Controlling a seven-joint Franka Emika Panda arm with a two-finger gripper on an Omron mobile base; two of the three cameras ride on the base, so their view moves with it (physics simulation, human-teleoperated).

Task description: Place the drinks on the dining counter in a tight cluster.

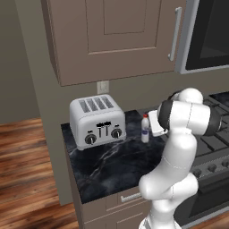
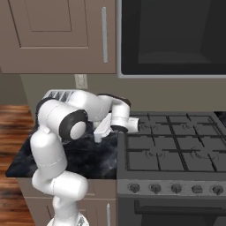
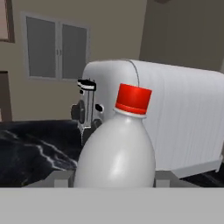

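Note:
One of the drinks, a slim white bottle with a red cap (image 1: pixel 145 129), stands upright on the narrow black marble worktop (image 1: pixel 120 165), just right of the silver toaster (image 1: pixel 97 120). My gripper (image 1: pixel 149 130) reaches it from the right, level with its body. In the hand view the bottle (image 3: pixel 116 148) sits very close, with a grey finger pad (image 3: pixel 61 177) pressed against each side. My gripper (image 3: pixel 113 178) is shut on the bottle. In the right base view my own arm covers the bottle, and the hand (image 2: pixel 103 127) points left. The dining counter is out of view.
A beige wall cabinet (image 1: pixel 112 36) hangs over the worktop. A black gas stove (image 2: pixel 176 141) adjoins it on the right, under a dark built-in oven (image 2: pixel 176 35). Past the worktop's left end lies wooden floor (image 1: pixel 27 179).

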